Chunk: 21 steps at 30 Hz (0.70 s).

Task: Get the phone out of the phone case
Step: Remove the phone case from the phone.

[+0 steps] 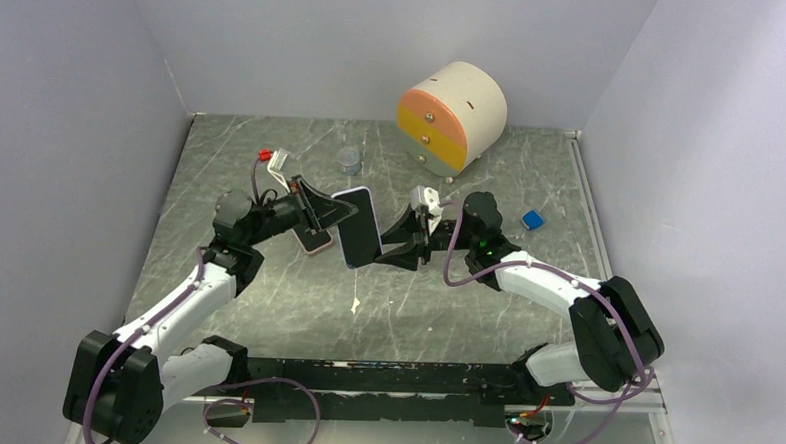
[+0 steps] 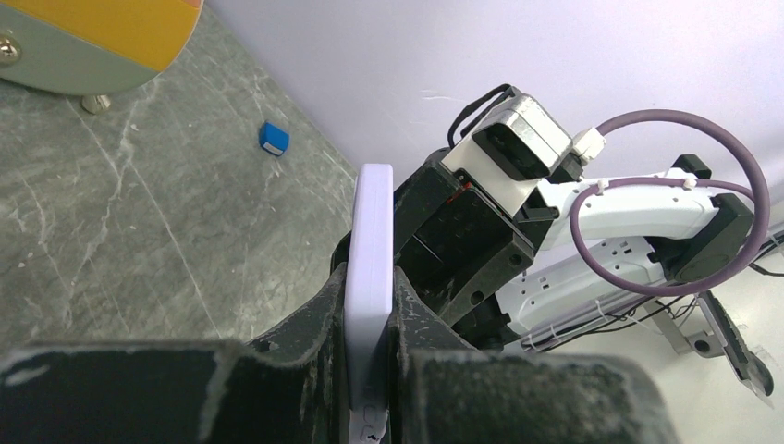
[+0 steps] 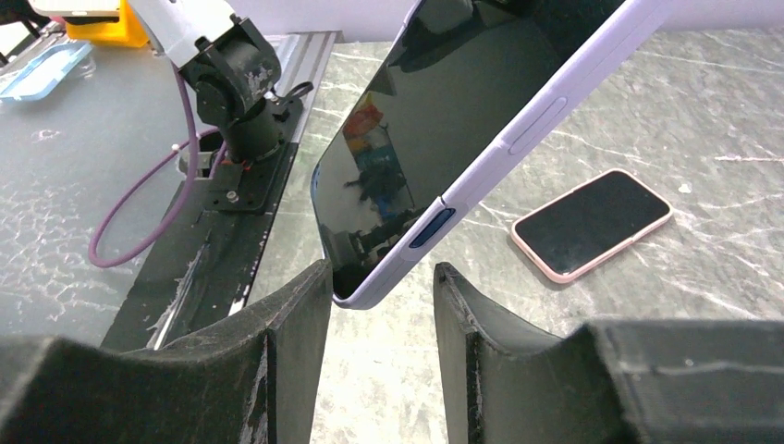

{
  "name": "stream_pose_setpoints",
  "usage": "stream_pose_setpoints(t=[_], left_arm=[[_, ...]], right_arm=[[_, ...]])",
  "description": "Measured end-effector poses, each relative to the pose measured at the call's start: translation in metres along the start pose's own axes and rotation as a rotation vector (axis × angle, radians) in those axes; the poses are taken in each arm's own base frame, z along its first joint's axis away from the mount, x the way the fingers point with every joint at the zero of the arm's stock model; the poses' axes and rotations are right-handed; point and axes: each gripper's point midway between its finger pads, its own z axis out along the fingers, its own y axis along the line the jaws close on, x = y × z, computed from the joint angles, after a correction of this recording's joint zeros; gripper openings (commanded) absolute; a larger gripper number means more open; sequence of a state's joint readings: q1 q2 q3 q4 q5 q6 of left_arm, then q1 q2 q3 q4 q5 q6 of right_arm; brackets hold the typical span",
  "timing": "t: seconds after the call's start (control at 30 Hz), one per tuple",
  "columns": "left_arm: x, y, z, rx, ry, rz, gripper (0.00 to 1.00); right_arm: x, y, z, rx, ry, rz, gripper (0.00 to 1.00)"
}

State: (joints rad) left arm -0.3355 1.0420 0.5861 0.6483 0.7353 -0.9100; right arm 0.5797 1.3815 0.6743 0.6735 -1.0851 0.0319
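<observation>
One phone [image 1: 359,231] in left tool [image 1: 335,211]

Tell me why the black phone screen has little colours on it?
Right wrist view: the held phone has a shiny screen that mirrors the room, and the right gripper looks a bit soft, too near the lens. Top view: even light, faint shadows on the table.

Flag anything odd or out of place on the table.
Two things: a small white scrap lies loose on the table near the arms, and a second, pink-edged phone lies flat below the lavender-cased phone that the left gripper holds aloft. Nothing looks broken or spilled.
</observation>
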Motion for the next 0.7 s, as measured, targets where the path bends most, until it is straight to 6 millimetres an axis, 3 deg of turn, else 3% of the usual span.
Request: stream_pose_setpoints(t=[0.7], left_arm=[[-0.0034,-0.0046,-0.0019,0.012,-0.021,0.028,0.03]], right_arm=[[0.0064,0.0047,-0.0006,-0.028,0.014,0.048,0.43]])
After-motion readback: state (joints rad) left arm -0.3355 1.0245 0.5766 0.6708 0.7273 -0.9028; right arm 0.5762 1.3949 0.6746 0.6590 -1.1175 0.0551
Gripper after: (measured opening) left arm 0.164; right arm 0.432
